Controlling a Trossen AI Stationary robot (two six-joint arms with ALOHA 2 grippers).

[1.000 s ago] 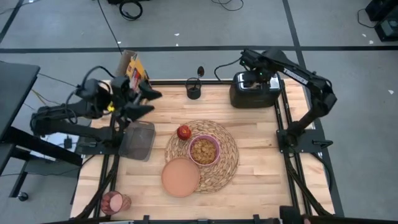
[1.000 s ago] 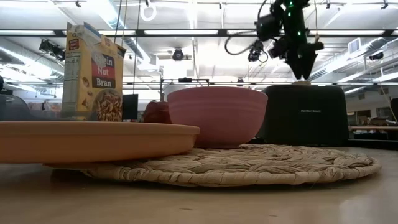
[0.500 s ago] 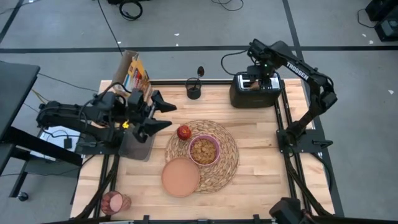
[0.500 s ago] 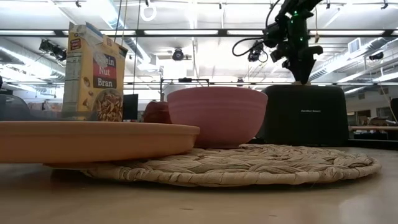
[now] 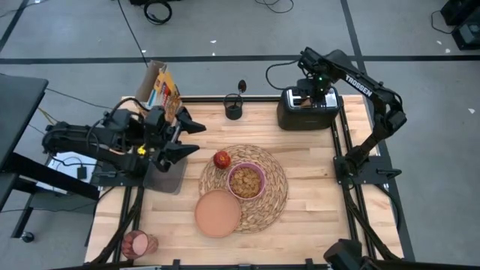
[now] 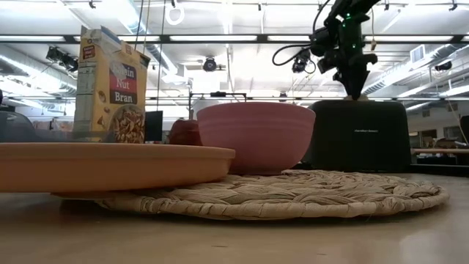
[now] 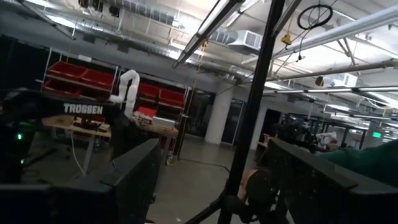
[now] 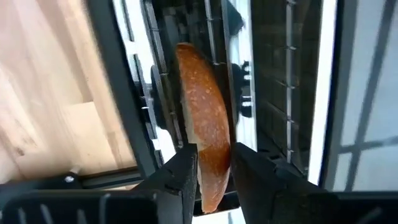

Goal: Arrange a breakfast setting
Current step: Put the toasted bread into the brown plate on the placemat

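The toast slice (image 8: 204, 134) stands on edge in a slot of the black toaster (image 5: 306, 112) at the far right. My right gripper (image 8: 214, 171) is over the toaster, pointing down, shut on the toast; it also shows in the low view (image 6: 357, 86). My left gripper (image 5: 186, 139) is open and empty above the table's left side. The pink bowl (image 5: 246, 181) and red apple (image 5: 221, 159) rest on the straw placemat (image 5: 276, 196). The salmon-brown plate (image 5: 217, 213) overlaps the placemat's near left edge. The pink cup (image 5: 139, 244) lies at the near left corner. My right gripper pinches the toast slice's upper crust edge (image 8: 211, 155) between its two fingers (image 8: 185, 177), one on each flat face. The fingers come from above, pointing down into the slot. The toast stands upright, its lower part in the toaster.
The cereal box (image 5: 161, 84) stands at the far left corner. A dark cup (image 5: 234, 110) with a spoon handle stands at the far edge. A grey tray (image 5: 166, 171) lies under my left gripper. Bare wood shows at the right of the placemat.
My right gripper has gone down onto the toaster's top and has drawn its fingers together on the toast. My left gripper has moved toward the table's right and near edge, away from the cereal box, staying open.
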